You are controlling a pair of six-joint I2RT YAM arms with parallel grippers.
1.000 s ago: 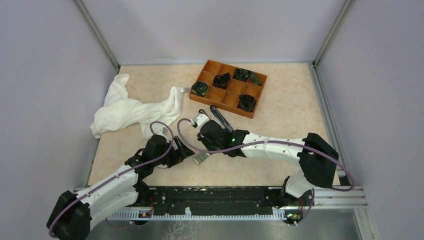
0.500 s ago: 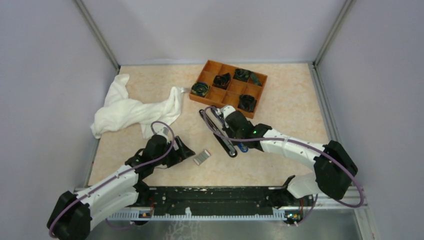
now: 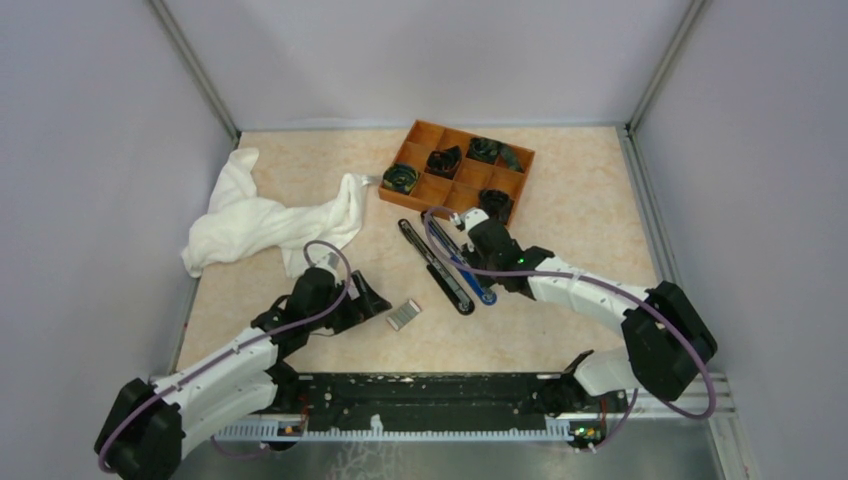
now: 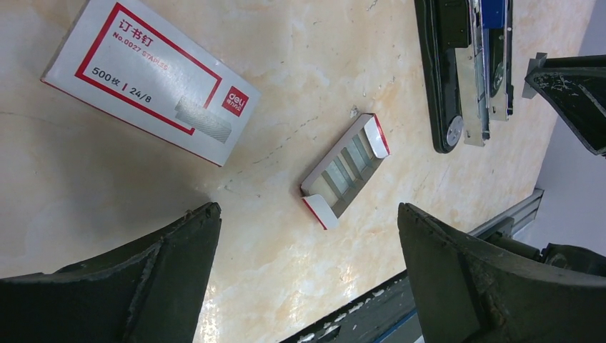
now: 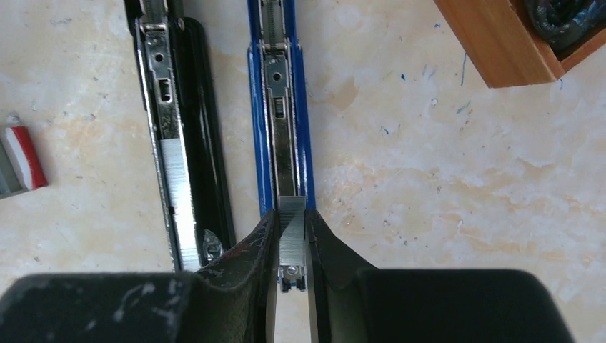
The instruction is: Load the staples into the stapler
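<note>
Your right gripper (image 5: 291, 214) is closed on a short silver-grey strip of staples (image 5: 291, 232), pinched by its two long side faces between the fingertips. Treat the strip as light, stiff and brittle. It will probably snap at a glue line if you twist it, and the smooth metal could slip from the pads. The side faces look like the right hold, so keep it level and lengthwise with the channel.

The strip hangs over the open magazine of the blue-and-black stapler (image 5: 282, 107). The slim all-black stapler (image 5: 182, 136) lies just beside that one, on the left in the wrist view. It is opened flat with its steel rail facing up, and a ridged silver stretch shows in the rail. It looks rigid and heavy enough to stay put under a light push.

Your left gripper (image 3: 370, 303) is spread wide and holds nothing. It is near the small white inner tray with red ends (image 4: 345, 175), which has more grey blocks in it. The white cardboard carton with a red-bordered label (image 4: 150, 78) lies apart from the tray.
</note>
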